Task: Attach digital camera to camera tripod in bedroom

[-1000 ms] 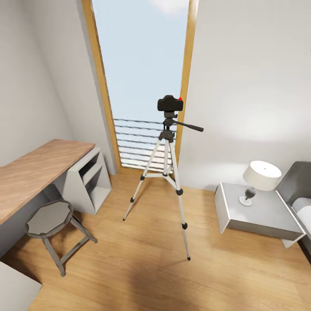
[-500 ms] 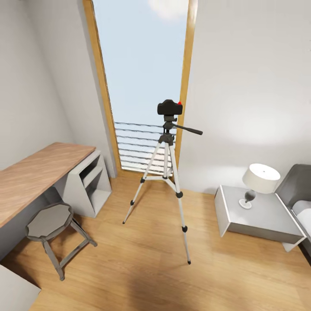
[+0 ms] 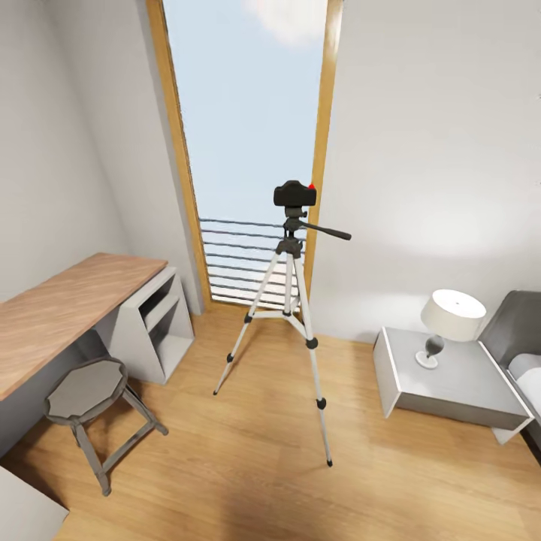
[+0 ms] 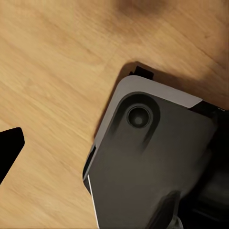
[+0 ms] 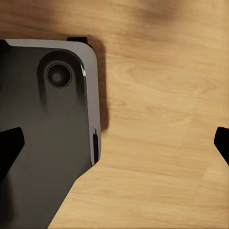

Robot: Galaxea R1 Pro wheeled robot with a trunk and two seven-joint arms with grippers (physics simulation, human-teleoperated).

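The small black digital camera (image 3: 294, 194), with its red button at the top right, sits on the head of the camera tripod (image 3: 289, 300). The tripod stands on the wood floor in front of the tall wood-framed window (image 3: 248, 113), its black pan handle (image 3: 330, 231) pointing right. My right gripper (image 5: 119, 148) hangs open over the floor beside my dark base (image 5: 43, 124), far from the tripod. A black fingertip (image 4: 8, 150) of my left gripper (image 4: 114, 152) shows at the picture's edge over the floor, spread wide with nothing held.
A wooden desk (image 3: 68, 308) with a grey shelf unit and an octagonal stool (image 3: 86, 388) stand at the left. At the right, a grey nightstand (image 3: 451, 383) carries a white lamp (image 3: 451, 315), and the bed's edge (image 3: 522, 353) shows. Open floor lies between me and the tripod.
The whole head view has shifted, with the tripod and furniture slightly lower and smaller, so the camera moved. The digital camera stays on the tripod.
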